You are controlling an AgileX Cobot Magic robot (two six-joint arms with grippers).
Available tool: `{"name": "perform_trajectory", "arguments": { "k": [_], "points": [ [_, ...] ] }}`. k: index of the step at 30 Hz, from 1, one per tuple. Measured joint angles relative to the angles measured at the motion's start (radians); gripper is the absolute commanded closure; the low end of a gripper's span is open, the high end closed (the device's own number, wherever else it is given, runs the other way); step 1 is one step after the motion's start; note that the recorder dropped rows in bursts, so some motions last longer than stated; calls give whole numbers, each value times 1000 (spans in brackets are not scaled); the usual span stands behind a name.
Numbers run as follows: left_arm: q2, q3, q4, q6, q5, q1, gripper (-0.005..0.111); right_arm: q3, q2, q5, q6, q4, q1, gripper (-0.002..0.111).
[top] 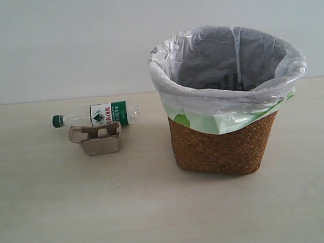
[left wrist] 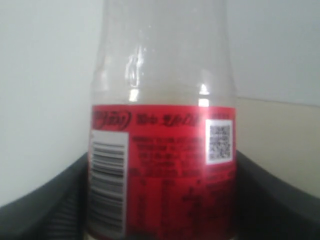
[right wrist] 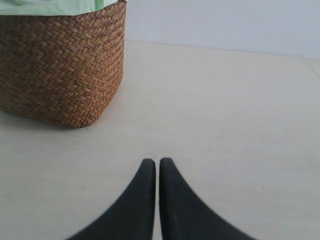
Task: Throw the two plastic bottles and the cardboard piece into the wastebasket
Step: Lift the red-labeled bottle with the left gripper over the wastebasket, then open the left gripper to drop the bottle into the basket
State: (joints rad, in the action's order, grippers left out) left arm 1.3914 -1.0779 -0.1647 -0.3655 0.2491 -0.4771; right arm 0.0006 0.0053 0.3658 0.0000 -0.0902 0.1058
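The red-label bottle (left wrist: 162, 150) fills the left wrist view, held between the dark fingers (left wrist: 40, 210) of my left gripper (left wrist: 162, 220); its cap is out of view. It does not show in the exterior view, and neither does either gripper. The green-label bottle (top: 98, 115) lies on its side on the table, green cap to the left. The cardboard piece (top: 96, 138) sits just in front of it, touching or nearly so. The wastebasket (top: 225, 145) stands to the right, lined with a white and green bag. My right gripper (right wrist: 156, 162) is shut and empty above the table, near the wastebasket (right wrist: 60, 70).
The pale table (top: 156, 210) runs to a plain light wall (top: 64, 45) behind. Nothing else stands on the table in view.
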Motion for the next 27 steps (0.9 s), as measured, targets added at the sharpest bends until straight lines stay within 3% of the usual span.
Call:
{"name": "perform_trajectory", "arguments": {
  "k": [3,6,9,12,15,17,18,19,21,23,27],
  "points": [
    [41,2,4,21,46,10,103,0,0,0,0,0,0,108],
    [85,16,4,23,74,85,103,0,0,0,0,0,0,108],
    [131,20,4,23,83,227,103,0,0,0,0,0,0,108],
    [181,-12,-22,23,91,413,103,0,0,0,0,0,0,108],
    [213,-146,-86,18,100,614,99,0,0,0,0,0,0,108],
    [228,-285,-162,-28,95,765,78,0,0,0,0,0,0,108],
    [233,-346,-192,-60,87,817,60,0,0,0,0,0,0,108],
    [246,-435,-236,-109,81,890,24,0,0,0,0,0,0,108],
    [293,-597,-278,-197,38,1026,-2,0,0,0,0,0,0,108],
    [365,-678,-256,-198,-2,1074,-1,0,0,0,0,0,0,108],
    [439,-689,-164,-147,10,1064,-1,0,0,0,0,0,0,108]
  ]
}}
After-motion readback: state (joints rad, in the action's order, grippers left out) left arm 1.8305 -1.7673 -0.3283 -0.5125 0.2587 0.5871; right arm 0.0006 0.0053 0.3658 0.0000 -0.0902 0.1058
